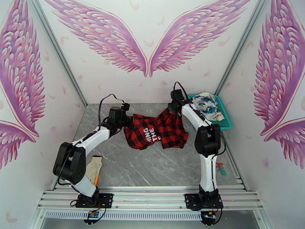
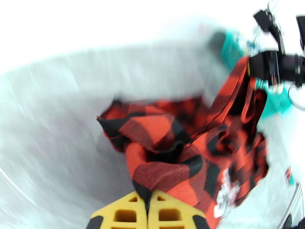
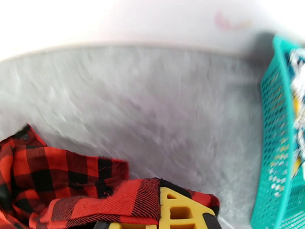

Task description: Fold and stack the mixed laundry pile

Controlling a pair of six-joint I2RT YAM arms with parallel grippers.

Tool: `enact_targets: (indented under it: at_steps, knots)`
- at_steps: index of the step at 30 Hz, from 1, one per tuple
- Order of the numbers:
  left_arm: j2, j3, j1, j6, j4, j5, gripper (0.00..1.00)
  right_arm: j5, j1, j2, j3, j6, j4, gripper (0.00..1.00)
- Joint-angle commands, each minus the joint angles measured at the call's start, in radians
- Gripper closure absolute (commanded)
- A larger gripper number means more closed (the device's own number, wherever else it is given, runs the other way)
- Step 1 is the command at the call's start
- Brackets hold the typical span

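Top external view: left tool (image 1: pixel 127 120) clamped on buffalo-check shirt (image 1: pixel 156 132) at its left edge, right tool (image 1: pixel 172 108) clamped on its right edge, holding it stretched over the desk (image 1: pixel 152 170), evidently to flatten it for folding. Far right, white printed garment (image 1: pixel 207 105) lies in teal basket (image 1: pixel 225 125).

Robot lab booth, white walls with pink wing murals (image 1: pixel 114 35), grey marble tabletop (image 1: pixel 152 168), aluminium mounting rail (image 1: pixel 152 195)

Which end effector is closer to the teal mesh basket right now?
Right. The right end effector grips a corner of the buffalo-check shirt beside the teal mesh basket; the left end effector grips the shirt's far edge.
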Motion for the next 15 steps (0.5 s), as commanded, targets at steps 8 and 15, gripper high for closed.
enact_targets:
  at_steps: [8,15]
  knots:
    - [-0.082,0.442,0.125,0.178,0.060,-0.004,1.00,-0.171,-0.001,-0.155,0.347,0.084,0.178,1.00]
    - [-0.309,0.168,0.109,0.256,0.000,0.036,0.72,-0.184,0.001,-0.459,-0.130,0.055,0.291,1.00]
